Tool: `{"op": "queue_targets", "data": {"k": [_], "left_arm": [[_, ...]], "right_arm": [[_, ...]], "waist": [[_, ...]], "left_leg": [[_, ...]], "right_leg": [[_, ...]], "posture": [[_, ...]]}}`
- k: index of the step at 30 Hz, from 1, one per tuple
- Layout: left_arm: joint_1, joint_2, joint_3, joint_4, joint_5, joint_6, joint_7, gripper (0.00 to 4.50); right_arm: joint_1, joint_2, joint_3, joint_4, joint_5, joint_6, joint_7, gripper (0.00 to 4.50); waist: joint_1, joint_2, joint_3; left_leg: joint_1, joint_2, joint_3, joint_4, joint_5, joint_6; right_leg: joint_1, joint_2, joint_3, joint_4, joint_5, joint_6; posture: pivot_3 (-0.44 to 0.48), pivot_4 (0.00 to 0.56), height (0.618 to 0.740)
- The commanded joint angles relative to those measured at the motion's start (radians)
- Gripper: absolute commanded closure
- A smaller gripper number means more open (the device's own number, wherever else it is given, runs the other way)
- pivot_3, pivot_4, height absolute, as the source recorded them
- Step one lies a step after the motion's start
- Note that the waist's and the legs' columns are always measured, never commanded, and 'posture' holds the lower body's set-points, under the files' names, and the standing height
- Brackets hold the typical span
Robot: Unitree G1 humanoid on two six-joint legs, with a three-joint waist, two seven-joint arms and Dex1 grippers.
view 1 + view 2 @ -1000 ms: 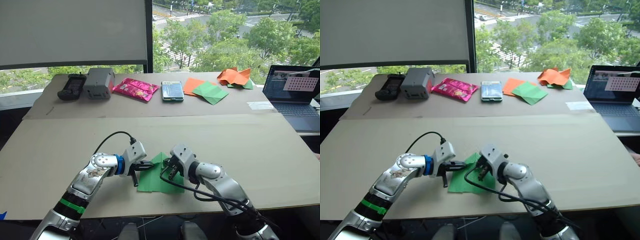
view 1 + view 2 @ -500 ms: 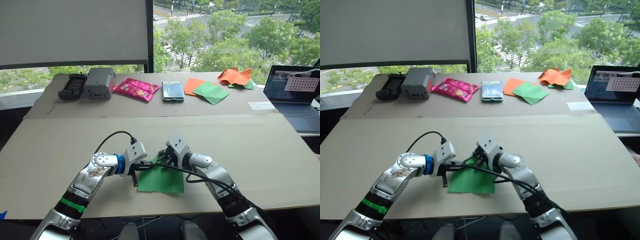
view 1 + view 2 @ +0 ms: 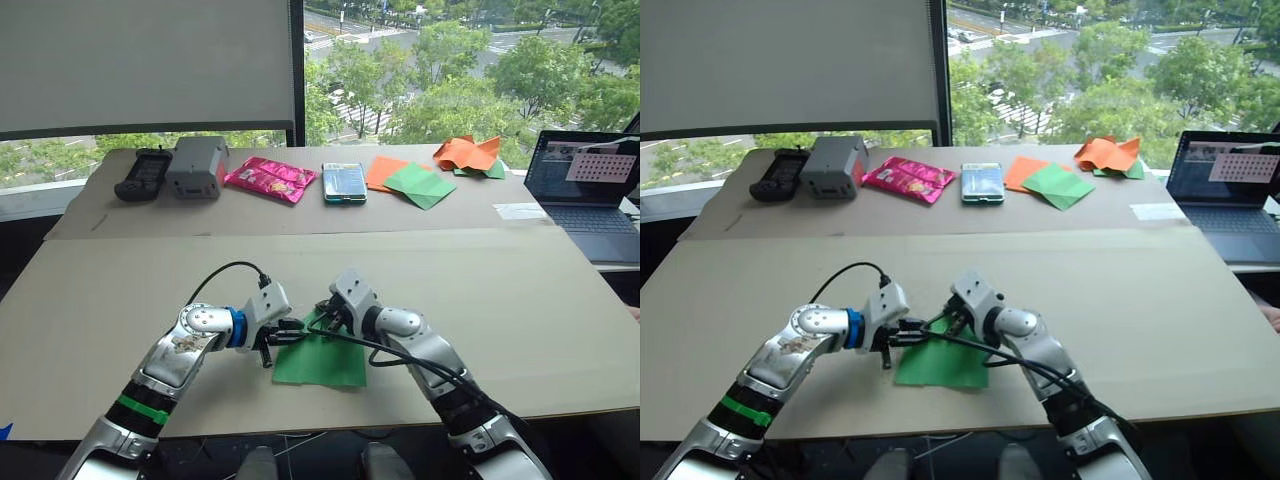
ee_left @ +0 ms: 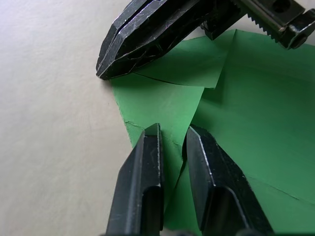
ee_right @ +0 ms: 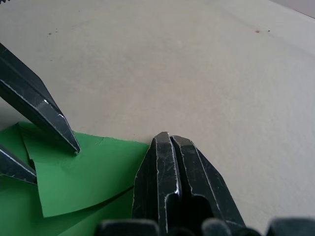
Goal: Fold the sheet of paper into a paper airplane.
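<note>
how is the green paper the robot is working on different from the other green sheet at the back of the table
The sheet of paper is darker green; the back green sheet is lighter. The sheet of paper lies near the front table edge with a flap folded over at its far end, between the left gripper and the right gripper; the back sheet lies flat like a diamond, partly over an orange sheet. Both are thin paper resting on the table.

left tool [image 4: 170,135]: fingers slightly parted | right tool [image 5: 170,137]: closed, tips apparently pressing down
</note>
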Motion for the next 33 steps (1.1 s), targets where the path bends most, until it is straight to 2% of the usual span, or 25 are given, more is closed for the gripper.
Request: {"op": "queue_targets", "data": {"k": [1,5,10,12,13,27,33], "left_arm": [[-0.042,0.003,0.089,-0.043,-0.087,0.081,-0.006,2.0],[-0.081,0.001,0.128,-0.011,-0.122,0.106,-0.01,2.0],[-0.107,-0.03,0.117,0.017,-0.147,0.091,-0.036,3.51],[-0.123,-0.053,0.077,0.064,-0.096,0.054,-0.016,4.23],[-0.131,-0.062,0.058,0.087,-0.071,0.033,-0.008,4.46],[-0.189,-0.154,-0.015,0.28,0.061,-0.099,0.038,4.46],[-0.172,-0.156,-0.036,0.301,0.092,-0.118,0.028,4.46]], "right_arm": [[0.022,0.002,0.012,0.005,-0.015,0.009,-0.008,4.5],[0.033,0.002,0.002,-0.016,-0.009,0.013,-0.017,4.5],[0.041,0.005,0.002,-0.021,-0.01,0.017,-0.027,4.5],[0.042,0.008,0.001,-0.023,-0.009,0.018,-0.03,4.5],[0.043,0.009,0.002,-0.024,-0.01,0.019,-0.031,4.5],[0.057,0.015,0.007,-0.055,-0.013,0.037,-0.041,4.5],[0.066,0.02,0.012,-0.066,-0.016,0.047,-0.044,4.5]], "waist": [[0.0,0.0,0.0],[0.003,0.0,0.0],[0.002,0.0,0.0],[0.002,0.0,0.0],[0.003,0.0,0.0],[0.001,0.0,0.0],[0.002,0.0,0.0]], "left_leg": [[0.0,0.0,0.0,0.0,0.0,0.0],[0.0,0.0,0.0,0.0,0.0,0.0],[0.003,0.0,0.0,0.0,0.0,0.0],[0.003,0.0,0.0,0.0,0.0,0.0],[0.003,0.0,0.0,0.0,0.0,0.0],[0.003,0.0,-0.001,0.001,0.003,0.005],[0.004,0.0,-0.001,0.001,0.003,0.005]], "right_leg": [[0.0,0.0,0.0,0.0,0.0,0.0],[0.001,0.0,0.0,0.0,0.0,0.0],[0.005,0.0,0.0,0.0,0.0,0.0],[0.005,0.0,0.0,0.0,0.0,0.0],[0.006,0.0,0.0,0.0,0.0,0.0],[0.008,0.001,0.0,0.0,0.0,0.0],[0.01,0.001,0.0,0.0,0.0,0.0]], "posture": [[0.0,0.15,0.718],[0.0,0.15,0.718],[0.0,0.15,0.718],[0.0,0.15,0.718],[0.0,0.15,0.718],[0.0,0.15,0.718],[0.0,0.15,0.718]]}}
